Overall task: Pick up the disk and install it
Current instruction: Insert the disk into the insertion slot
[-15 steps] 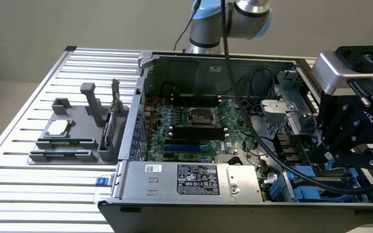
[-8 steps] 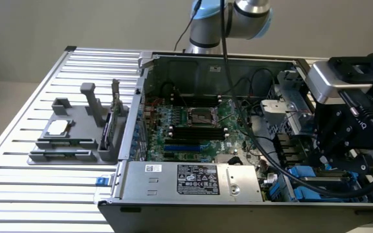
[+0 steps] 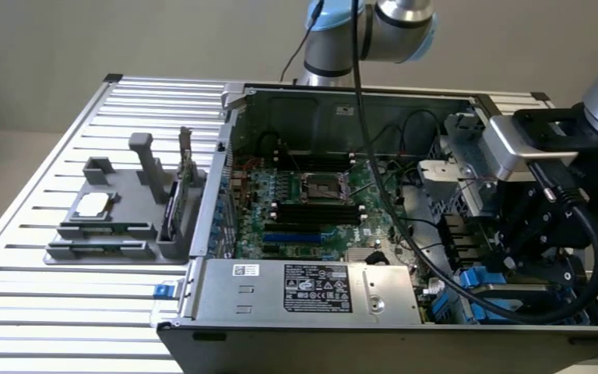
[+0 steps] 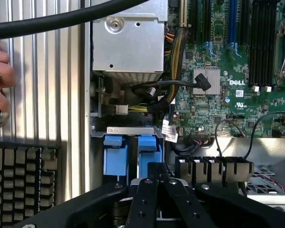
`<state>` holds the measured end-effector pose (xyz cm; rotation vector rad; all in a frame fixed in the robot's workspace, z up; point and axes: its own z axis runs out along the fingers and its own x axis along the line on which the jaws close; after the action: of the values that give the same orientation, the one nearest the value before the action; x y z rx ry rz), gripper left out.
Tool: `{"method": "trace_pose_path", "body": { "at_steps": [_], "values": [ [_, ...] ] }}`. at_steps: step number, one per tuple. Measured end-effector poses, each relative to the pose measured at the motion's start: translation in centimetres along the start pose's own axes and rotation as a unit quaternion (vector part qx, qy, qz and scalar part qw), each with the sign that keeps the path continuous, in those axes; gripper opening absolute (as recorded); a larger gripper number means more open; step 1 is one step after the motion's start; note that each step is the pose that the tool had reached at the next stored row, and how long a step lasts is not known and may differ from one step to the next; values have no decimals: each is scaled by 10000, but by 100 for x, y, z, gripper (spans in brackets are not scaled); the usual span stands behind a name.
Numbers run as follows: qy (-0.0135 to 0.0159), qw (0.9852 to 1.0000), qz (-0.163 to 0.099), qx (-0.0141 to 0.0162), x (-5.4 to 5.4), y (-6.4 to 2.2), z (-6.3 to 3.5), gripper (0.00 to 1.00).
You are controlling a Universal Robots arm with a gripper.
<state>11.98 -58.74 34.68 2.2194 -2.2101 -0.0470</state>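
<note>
At the case's corner on the exterior view's right, down in the drive bay, the gripper is clenched. Its tips sit right at the end of the disk, and I can't tell whether they pinch it or only bear on it. To seat it well, I'd keep the force straight along the bay, square with the neighbouring blue frame and clear of the black cable. The disk shows edge-on: just its blue plastic end, with the metal and label hidden.
</note>
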Motion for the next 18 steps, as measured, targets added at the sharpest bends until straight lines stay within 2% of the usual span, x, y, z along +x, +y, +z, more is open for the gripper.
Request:
{"method": "trace_pose_path", "body": {
  "at_steps": [6,18],
  "values": [
    [2,10000,-4,10,-4,-3,99,13],
    [13,10000,-4,10,-4,-7,128,13]
  ]
}}
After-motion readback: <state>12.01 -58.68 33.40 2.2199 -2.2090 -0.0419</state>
